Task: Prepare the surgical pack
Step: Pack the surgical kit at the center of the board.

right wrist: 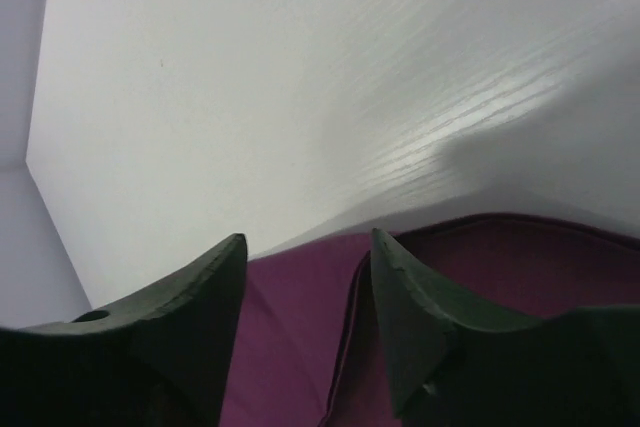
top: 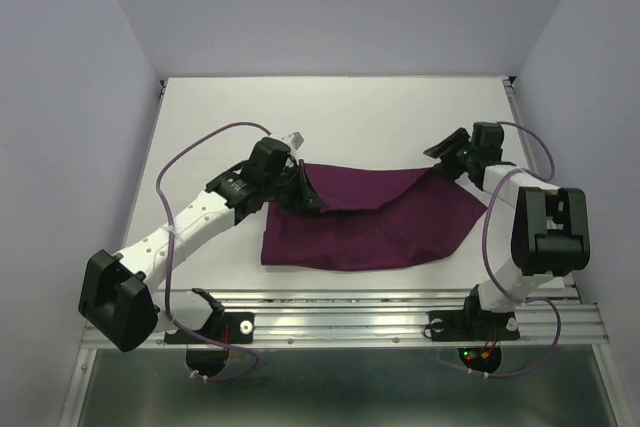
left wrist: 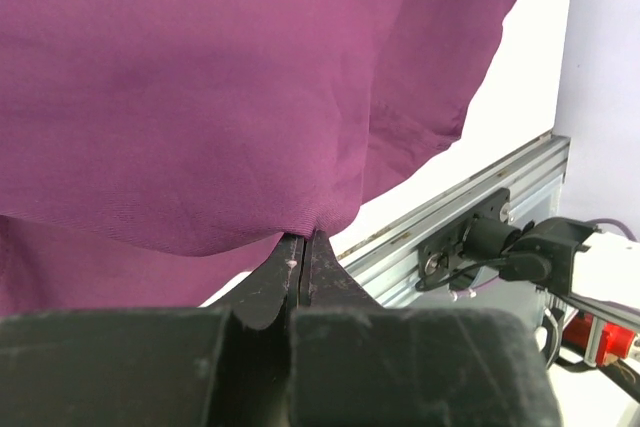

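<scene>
Pinching the surgical pack (top: 365,232) by the near edge of its upper flap, towards the left, the left gripper (left wrist: 303,237) has both black fingers pressed together on a small tuck of fabric, and that edge is lifted off the table (top: 330,112). The pack is one big deep-purple cloth: matte and soft, with a fine even weave visible up close and an irregular outline of rounded, drooping edges. It sits mid-table, nearer the near edge than the far one. Its lower layer lies flat on the surface, and its upper flap sags in a shallow curve between the two grippers.

The right gripper (right wrist: 309,237) is at the cloth's far-right corner with its fingers spread apart. They are dark, wedge-shaped and rough-matte. The tips are over the cloth's edge and a folded seam runs under the gap. Can't tell whether the tips touch the fabric.

The table top is white and smooth, with faint grain-like streaks under the glare. A ribbed aluminium rail (left wrist: 470,182), brushed silver, runs along the near edge with a black bracket (left wrist: 478,232) bolted onto it.
</scene>
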You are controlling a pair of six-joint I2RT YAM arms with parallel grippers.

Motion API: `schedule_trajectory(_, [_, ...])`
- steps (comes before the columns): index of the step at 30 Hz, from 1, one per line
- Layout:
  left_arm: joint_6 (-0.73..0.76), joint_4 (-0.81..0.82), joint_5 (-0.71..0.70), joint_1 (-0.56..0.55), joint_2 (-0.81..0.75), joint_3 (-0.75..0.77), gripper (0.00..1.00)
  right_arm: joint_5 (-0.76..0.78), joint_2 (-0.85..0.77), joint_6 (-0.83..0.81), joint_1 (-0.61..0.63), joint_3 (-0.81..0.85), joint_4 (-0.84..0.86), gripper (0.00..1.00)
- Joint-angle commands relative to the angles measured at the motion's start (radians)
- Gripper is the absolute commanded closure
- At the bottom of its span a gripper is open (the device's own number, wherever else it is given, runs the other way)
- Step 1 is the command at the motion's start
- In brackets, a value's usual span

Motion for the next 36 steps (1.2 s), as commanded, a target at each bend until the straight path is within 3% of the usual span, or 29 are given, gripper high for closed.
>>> schedule_trajectory(1, [0.016,0.04,0.031,-0.006,-0.018,-0.049,1.0,-0.019,-0.055,-0.009,-0.009,-0.052,0.069,0.39])
schedule_trajectory(12, [0.0,0.088,0.042,-0.011,-0.004,-0.086,1.0,-0.163,-0.152,-0.014,0.069,-0.245,0.097,0.38])
schedule_trajectory(25, [-0.008,0.101,0.036,-0.017,-0.013,-0.086,1.0,-0.196,0.009,-0.002,0.172,-0.199,0.183,0.53])
schedule_trajectory(28, [-0.011,0.112,0.031,-0.019,-0.015,-0.089,1.0,-0.229,0.026,0.036,0.172,-0.204,0.238,0.6])
schedule_trajectory(31, [-0.014,0.118,0.027,-0.019,-0.005,-0.082,1.0,-0.206,0.012,0.046,0.172,-0.19,0.247,0.76])
schedule_trajectory(32, [-0.011,0.12,0.027,-0.019,-0.002,-0.071,1.0,-0.182,0.006,0.049,0.172,-0.173,0.242,0.88])
schedule_trajectory(33, [-0.011,0.12,0.025,-0.019,-0.001,-0.066,1.0,-0.17,-0.006,0.052,0.172,-0.162,0.239,0.93])
schedule_trajectory(36, [-0.002,0.111,0.018,-0.019,0.001,-0.042,1.0,-0.145,-0.015,0.058,0.148,-0.124,0.227,0.98])
